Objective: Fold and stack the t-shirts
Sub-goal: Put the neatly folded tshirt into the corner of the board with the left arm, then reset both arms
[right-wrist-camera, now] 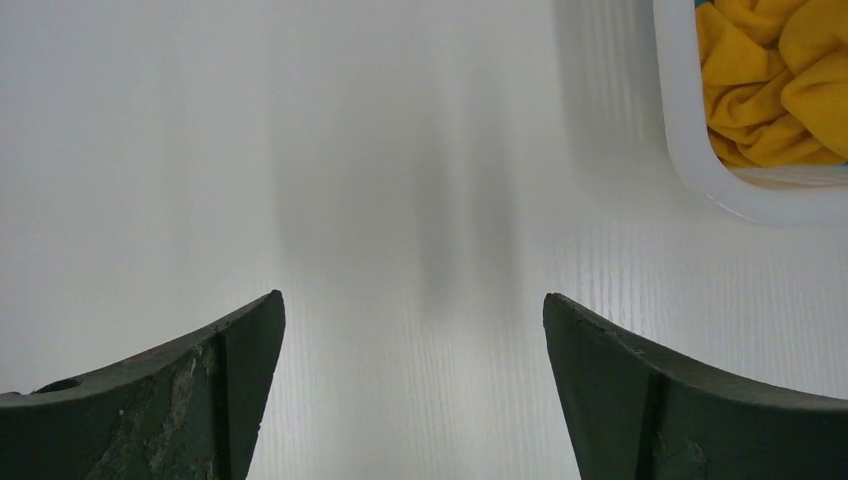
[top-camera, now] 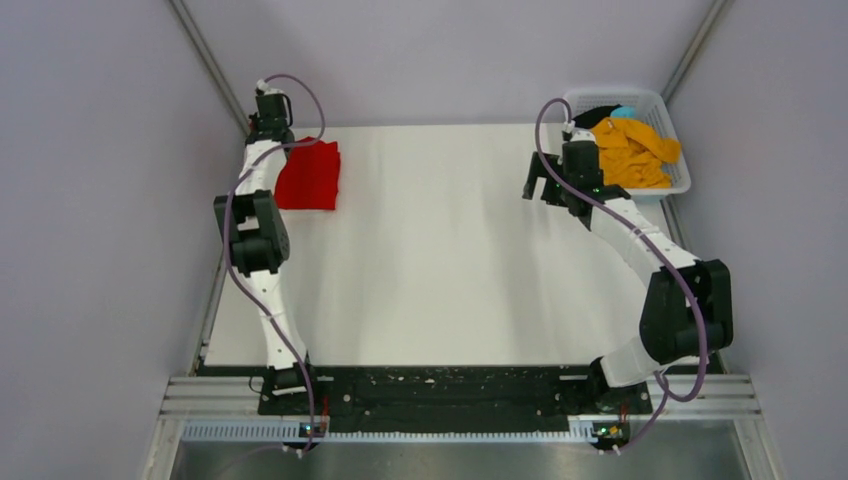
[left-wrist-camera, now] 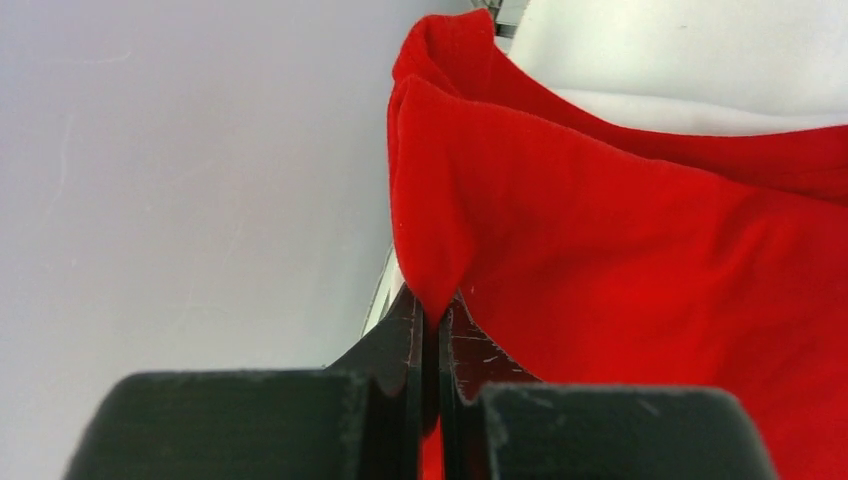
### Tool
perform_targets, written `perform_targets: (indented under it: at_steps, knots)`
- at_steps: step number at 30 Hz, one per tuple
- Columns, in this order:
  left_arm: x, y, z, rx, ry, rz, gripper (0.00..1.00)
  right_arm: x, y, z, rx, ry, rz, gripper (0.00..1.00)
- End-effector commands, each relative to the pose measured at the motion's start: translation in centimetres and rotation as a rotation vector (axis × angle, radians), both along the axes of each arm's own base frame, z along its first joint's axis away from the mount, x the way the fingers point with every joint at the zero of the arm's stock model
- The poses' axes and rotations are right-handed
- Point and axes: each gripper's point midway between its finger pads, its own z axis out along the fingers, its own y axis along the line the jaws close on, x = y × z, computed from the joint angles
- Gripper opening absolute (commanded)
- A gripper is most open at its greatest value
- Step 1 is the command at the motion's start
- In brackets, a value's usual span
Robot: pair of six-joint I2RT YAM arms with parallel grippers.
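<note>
Left gripper [left-wrist-camera: 432, 310] is clamped on a raised pinch of edge cloth of the red t-shirt [top-camera: 312, 175], which lies as a folded block at the far-left corner of the table [top-camera: 450, 260]. Right gripper [right-wrist-camera: 412, 297] is spread wide and empty over bare table, just beside the white basket [top-camera: 683, 165] at the far-right corner, which holds the crumpled orange-yellow t-shirt [top-camera: 635, 152]. Judgement: lower the pinched edge flat onto the block before opening, then lift straight up without dragging, so the layers keep square as the stack base.
</note>
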Motion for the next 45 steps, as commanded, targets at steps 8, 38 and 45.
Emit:
perform_targets:
  at_steps: [8,38,45]
  knots:
    - [-1.1,2.4,5.0,-0.065,-0.235,0.191,0.99,1.1,-0.2,2.4,-0.005,-0.055,-0.010,0.99]
    - [-25.1,-33.6,-1.2,-1.037,-0.209,-0.448,0.99,-9.7,-3.3,-3.4,0.076,-0.071,-0.153,0.99]
    - [-25.1,-32.1,-1.0,-0.966,-0.223,-0.402,0.99,-10.3,-4.4,-2.6,0.060,-0.113,-0.206,0.99]
